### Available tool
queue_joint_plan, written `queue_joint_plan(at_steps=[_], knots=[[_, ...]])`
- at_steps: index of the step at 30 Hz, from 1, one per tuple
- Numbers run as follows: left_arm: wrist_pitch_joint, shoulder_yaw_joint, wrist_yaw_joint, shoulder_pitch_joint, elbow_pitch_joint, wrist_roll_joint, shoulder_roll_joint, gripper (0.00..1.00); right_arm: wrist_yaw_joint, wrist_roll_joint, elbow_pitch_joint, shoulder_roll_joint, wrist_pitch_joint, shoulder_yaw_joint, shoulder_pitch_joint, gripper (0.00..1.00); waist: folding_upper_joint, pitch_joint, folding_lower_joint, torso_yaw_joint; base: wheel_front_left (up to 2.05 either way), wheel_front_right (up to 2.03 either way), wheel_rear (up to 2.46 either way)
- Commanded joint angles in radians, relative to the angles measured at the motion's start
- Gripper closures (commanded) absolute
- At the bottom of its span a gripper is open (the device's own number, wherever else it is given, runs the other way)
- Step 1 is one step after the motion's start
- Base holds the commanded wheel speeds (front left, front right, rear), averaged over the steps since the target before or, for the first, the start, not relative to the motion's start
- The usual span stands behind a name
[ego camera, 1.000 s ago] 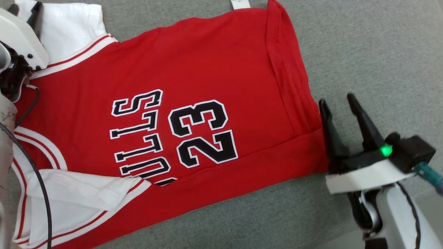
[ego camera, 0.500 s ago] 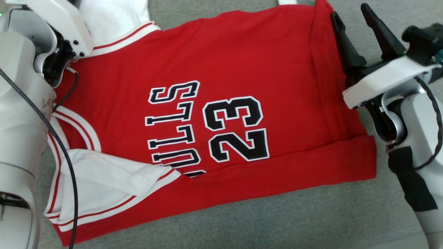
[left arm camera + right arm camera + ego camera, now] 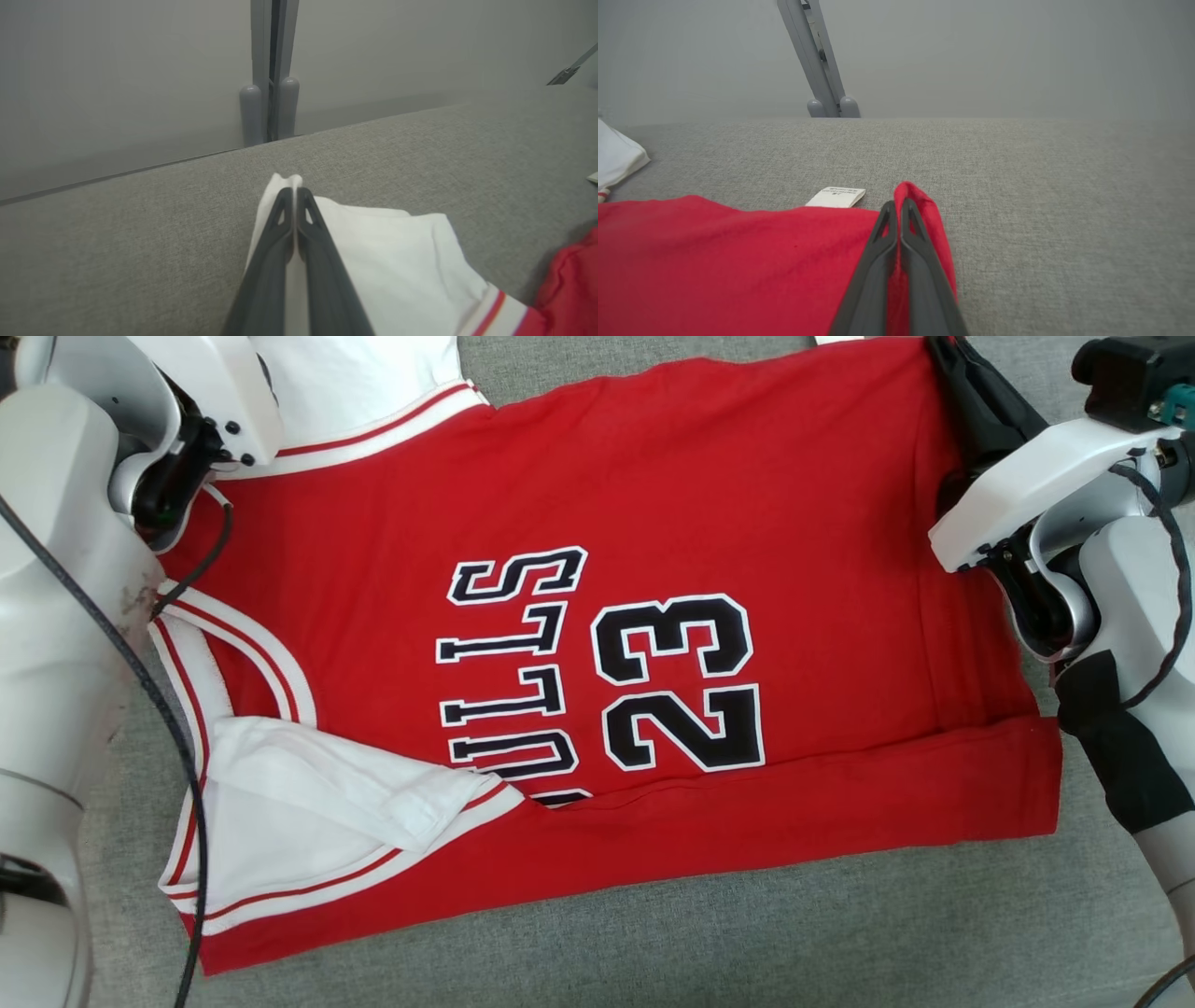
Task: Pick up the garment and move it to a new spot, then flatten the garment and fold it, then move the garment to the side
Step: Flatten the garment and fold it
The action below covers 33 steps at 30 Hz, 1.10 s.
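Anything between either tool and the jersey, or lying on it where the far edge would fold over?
Nothing visible. The left tool is shut on the white sleeve, the right tool on the red hem corner. Only the left arm's own black cable hangs over the jersey at its collar end.

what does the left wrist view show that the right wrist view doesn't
Left wrist, not right wrist: the left end effector shut on the tip of a white sleeve.
Right wrist, not left wrist: the right end effector shut on a raised red corner, with a white label lying beside it.
Both: the grey cushion, a grey post against the pale wall, and red cloth of the jersey.
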Motion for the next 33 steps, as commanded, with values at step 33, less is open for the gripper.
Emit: queue_joint_plan(at_steps=[33], knots=[[-0.187,-0.033,0.228,0.759,-1.098,-0.341,0.487,1.0,0.0,0.416,-0.495,-0.325,0.056,0.025,0.543,1.0,0.0,-0.203,0.0,0.084,0.0,0.0,0.0]])
